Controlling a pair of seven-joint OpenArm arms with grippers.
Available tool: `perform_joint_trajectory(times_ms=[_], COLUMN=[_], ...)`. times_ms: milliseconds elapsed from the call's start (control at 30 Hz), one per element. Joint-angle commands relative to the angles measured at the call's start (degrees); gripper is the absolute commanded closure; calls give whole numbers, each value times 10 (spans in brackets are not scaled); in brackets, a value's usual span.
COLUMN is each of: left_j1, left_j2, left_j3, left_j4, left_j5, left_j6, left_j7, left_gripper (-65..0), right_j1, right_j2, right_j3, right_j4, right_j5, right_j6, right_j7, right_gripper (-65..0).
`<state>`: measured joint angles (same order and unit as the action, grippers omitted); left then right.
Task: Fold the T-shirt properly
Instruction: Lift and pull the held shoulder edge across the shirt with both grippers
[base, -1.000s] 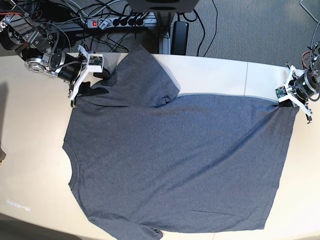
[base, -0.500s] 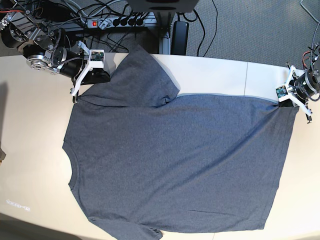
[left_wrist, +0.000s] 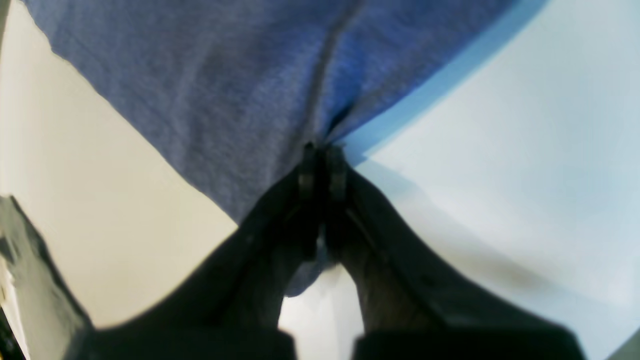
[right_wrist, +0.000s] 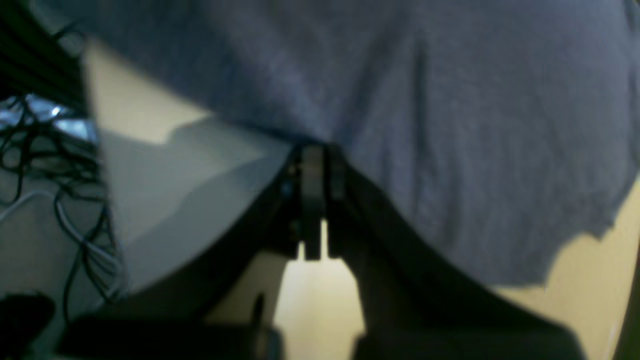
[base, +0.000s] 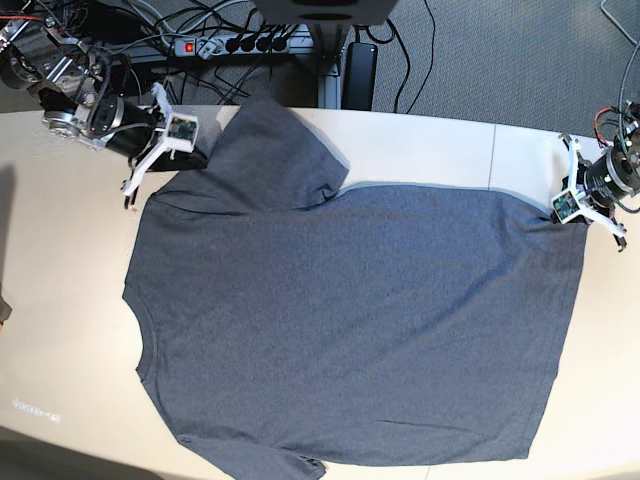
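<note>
While the T-shirt (base: 350, 320) lies spread flat, plain side up, across the pale counter (base: 60, 300), both arms pinch it at opposite far corners. The left gripper (left_wrist: 322, 150), at the right edge of the base view (base: 558, 212), has its fingers (left_wrist: 306, 170) closed on the hem corner, where the cloth puckers into a short crease. The right gripper (right_wrist: 317, 150), at the upper left of the base view (base: 190, 155), has its fingers (right_wrist: 312, 185) clamped on the shirt's edge beside the sleeve (base: 275, 150), which lies angled toward the counter's back edge. Behind the counter a power strip (base: 235, 43) and cables (base: 150, 30) sit on grey carpet (base: 500, 50).
</note>
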<state>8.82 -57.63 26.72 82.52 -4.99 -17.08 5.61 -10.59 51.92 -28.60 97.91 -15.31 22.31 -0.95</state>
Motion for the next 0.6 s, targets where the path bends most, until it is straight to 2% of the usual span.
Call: perform_joint_trajectory(times_ms=[0,133,267,400,567], left_j1=[-15,-41,-59,-83,-106], left_j2=[-14,-14,-14,-14,-14], left_j3=[-6,-6,-6,-6,-6], left_j4=[5,5,5,4,2], left_j5=[-11,-41,-47,-74,-76], left_j6=[3,3,-1,-1,-1], left_j7=[1,24,26,44,50], left_gripper=[0,0,0,0,0], right_j1=[7,7,17,53,108], right_j2=[11,11,11,10,10], right_j3=[16,51,64,64,64], right_j4=[13,25,32,32,27], right_j5=[14,53,57,70,72], right_j6=[45,55,57,65,67], right_j7=[9,9,7,6,-5], right_gripper=[0,0,0,0,0])
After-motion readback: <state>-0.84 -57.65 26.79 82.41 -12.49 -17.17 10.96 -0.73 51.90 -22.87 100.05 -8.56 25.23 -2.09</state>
